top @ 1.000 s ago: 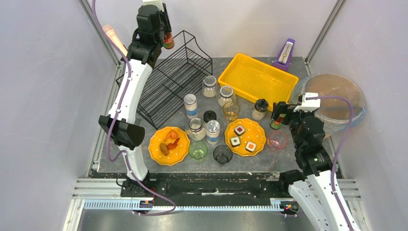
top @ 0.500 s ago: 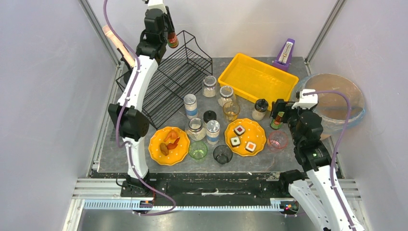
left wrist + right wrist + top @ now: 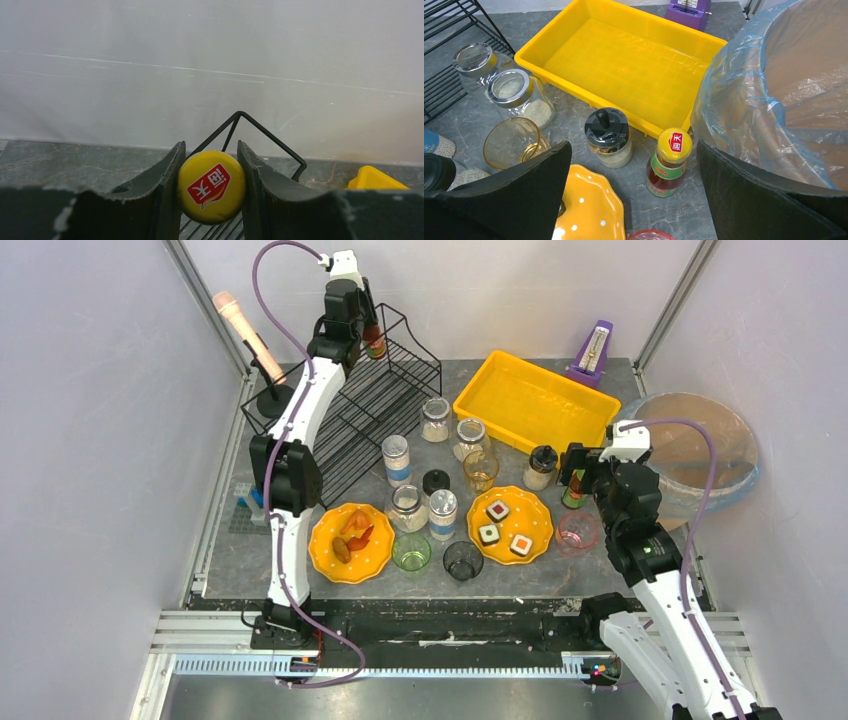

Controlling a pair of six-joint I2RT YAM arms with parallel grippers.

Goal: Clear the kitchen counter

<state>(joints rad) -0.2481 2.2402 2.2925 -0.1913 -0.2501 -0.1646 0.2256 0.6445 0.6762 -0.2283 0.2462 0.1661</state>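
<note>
Left gripper (image 3: 210, 162) clamped on one bottle (image 3: 211, 187) above the rack (image 3: 350, 430), right gripper (image 3: 633, 146) gaping wide over a second bottle (image 3: 669, 162) standing on the counter (image 3: 235, 560), two plates (image 3: 328, 562), four cups (image 3: 411, 552), one tray (image 3: 472, 400) there too.
</note>
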